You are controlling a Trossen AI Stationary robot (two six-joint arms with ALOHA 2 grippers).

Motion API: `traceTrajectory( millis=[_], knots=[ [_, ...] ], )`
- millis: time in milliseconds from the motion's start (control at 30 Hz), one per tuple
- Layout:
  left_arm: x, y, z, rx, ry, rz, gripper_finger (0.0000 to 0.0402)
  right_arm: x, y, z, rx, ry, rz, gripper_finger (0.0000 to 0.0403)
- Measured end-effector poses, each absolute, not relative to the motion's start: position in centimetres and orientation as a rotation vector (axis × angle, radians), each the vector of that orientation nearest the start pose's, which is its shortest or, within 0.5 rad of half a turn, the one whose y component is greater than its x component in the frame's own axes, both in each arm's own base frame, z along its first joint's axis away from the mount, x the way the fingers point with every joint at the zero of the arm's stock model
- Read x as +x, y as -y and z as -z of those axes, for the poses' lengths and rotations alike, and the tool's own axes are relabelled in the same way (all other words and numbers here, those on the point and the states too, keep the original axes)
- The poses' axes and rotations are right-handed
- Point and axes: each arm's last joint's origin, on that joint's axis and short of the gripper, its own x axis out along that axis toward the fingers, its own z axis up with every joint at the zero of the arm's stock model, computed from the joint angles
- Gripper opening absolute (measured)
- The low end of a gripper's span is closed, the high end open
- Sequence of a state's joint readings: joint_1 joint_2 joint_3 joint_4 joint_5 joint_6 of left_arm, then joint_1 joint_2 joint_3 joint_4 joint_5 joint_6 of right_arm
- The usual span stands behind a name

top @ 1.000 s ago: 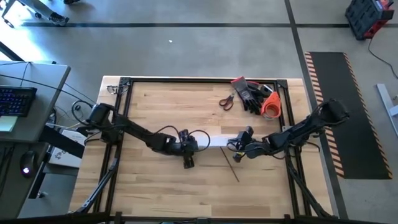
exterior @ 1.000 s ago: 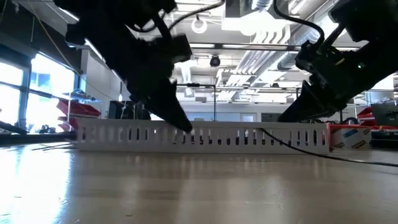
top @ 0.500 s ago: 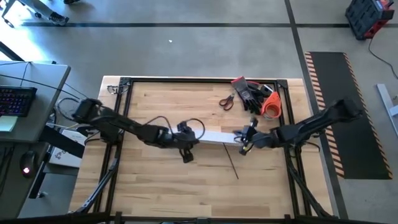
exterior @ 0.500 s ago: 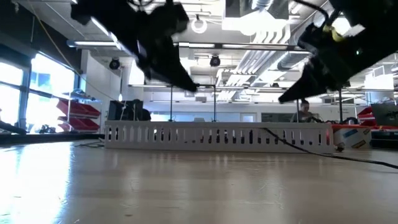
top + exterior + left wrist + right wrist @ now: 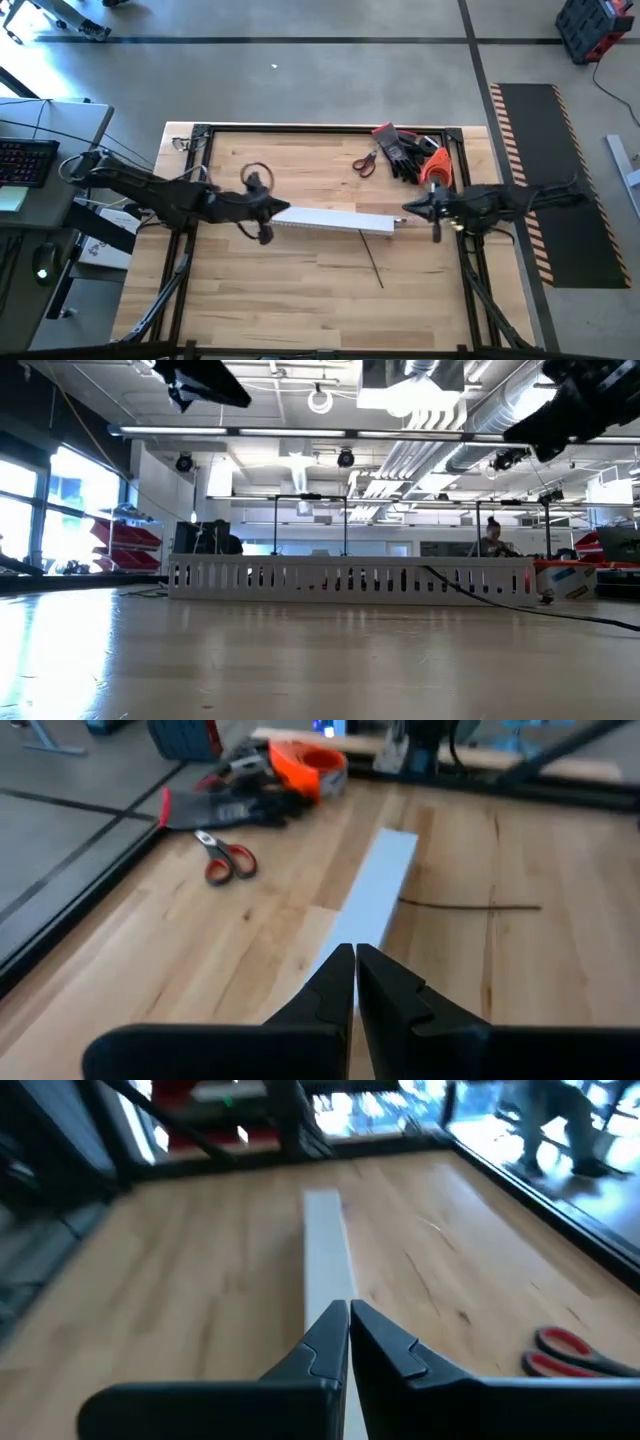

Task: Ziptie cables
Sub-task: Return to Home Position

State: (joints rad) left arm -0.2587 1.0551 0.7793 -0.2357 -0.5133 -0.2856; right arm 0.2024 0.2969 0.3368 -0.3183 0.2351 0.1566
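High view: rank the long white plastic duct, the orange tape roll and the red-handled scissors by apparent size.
1. Long white plastic duct
2. Orange tape roll
3. Red-handled scissors, only slightly smaller than the roll

One white cable duct point(image 5: 335, 220) lies on the tabletop point(image 5: 270, 300). Beyond the duct sit one pair of red-handled scissors point(image 5: 364, 162), one orange tape roll point(image 5: 436, 170) and dark gloves point(image 5: 400, 148), their number unclear. One thin dark strand point(image 5: 374, 266) lies on its other side. Two grippers flank its ends: the left gripper point(image 5: 283, 209) and the right gripper point(image 5: 407, 207).
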Motion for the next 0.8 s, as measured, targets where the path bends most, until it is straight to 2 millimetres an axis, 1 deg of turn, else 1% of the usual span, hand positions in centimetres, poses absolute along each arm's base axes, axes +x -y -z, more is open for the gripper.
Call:
traceTrajectory(
  millis=[133,233,300,367,433,533,667,800],
  knots=[
    [18.8,3.0,-26.1,-0.168,-0.349,-0.327,0.0,8.7,-1.5,-21.8,0.158,-0.118,-0.092,0.0002],
    [16.9,1.8,-24.7,-0.226,-0.284,-0.337,0.0,8.4,-1.8,-21.2,0.182,-0.003,-0.243,0.0],
    [15.8,1.2,-24.3,-0.264,-0.222,-0.309,0.0,8.5,-2.0,-20.5,0.18,0.05,-0.306,0.0],
    [14.9,0.5,-23.9,-0.286,-0.166,-0.288,0.0,8.8,-2.1,-19.3,0.175,0.049,-0.321,0.0],
    [14.1,-0.1,-23.5,-0.297,-0.142,-0.302,0.0,9.1,-2.2,-18.2,0.161,0.02,-0.318,0.0],
    [12.8,-1.0,-23.1,-0.289,-0.111,-0.304,0.0,9.4,-2.1,-17.4,0.157,0.019,-0.309,0.0],
    [11.1,-1.7,-22.9,-0.283,-0.068,-0.266,0.0,9.5,-2.0,-17.0,0.16,0.015,-0.299,0.0],
    [9.6,-1.8,-21.9,-0.261,-0.015,-0.204,0.0,9.5,-1.9,-17.0,0.176,0.02,-0.333,0.0]
  ],
)
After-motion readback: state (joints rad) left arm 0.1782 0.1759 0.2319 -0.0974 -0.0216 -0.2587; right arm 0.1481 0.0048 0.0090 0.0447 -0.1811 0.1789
